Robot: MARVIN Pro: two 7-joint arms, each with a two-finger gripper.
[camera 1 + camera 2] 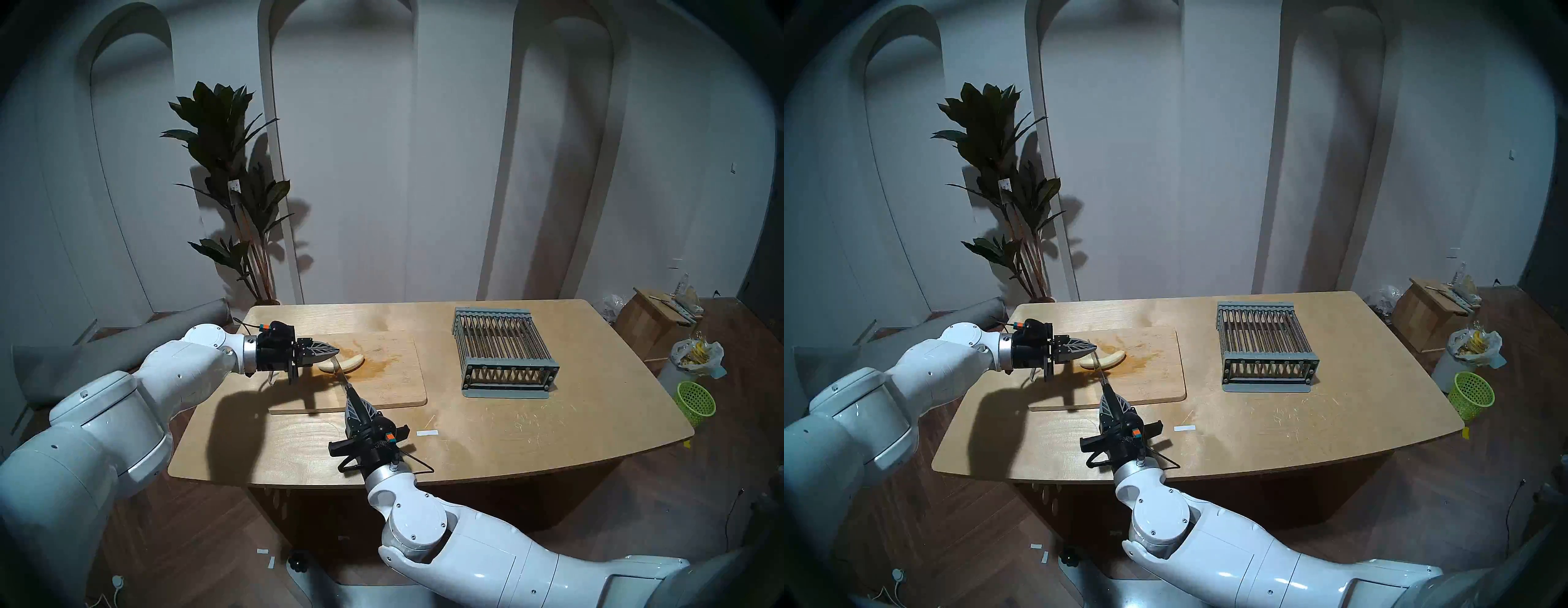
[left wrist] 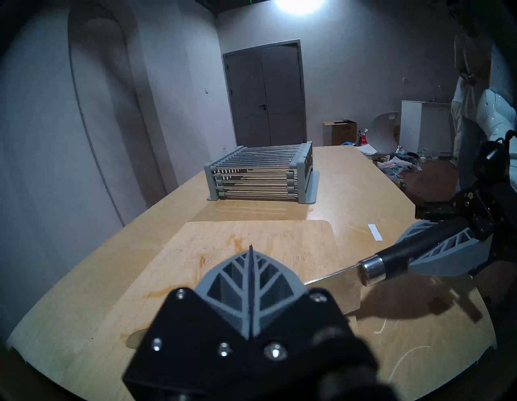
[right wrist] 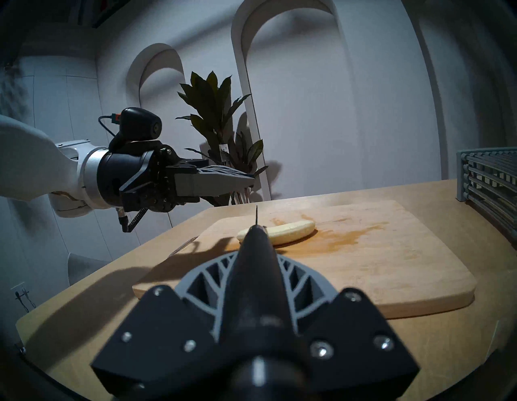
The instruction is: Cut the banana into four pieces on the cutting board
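The banana (image 1: 342, 364) lies whole on the cutting board (image 1: 382, 382), over the orange-brown stain toward the board's left half, its long axis running roughly left to right across your head views with a slight upward curve at the right end; no cut shows in it yet, so by my reading all three cuts are still to come. The knife (image 1: 339, 373) crosses it nearly at right angles, blade running away from the robot over the banana's left third; its black handle is gripped by the right end effector (image 1: 355, 408), clenched on it, which sits at the board's near edge and points forward and a little left; so the banana lies straight ahead of that end effector, along the blade's line. The left end effector (image 1: 326, 351) is pressed closed on nothing, level, its tip just beside the banana's left end and above the board; it is the nearer of the two to the fruit, but it does not pin it. Whether the blade's edge touches the banana or hangs just over it you cannot tell; in the right wrist view the handle hides the banana's left part and the blade shows edge-on as a thin line; in the left wrist view the left end effector's own fingers (image 2: 249, 282) cover the banana entirely.
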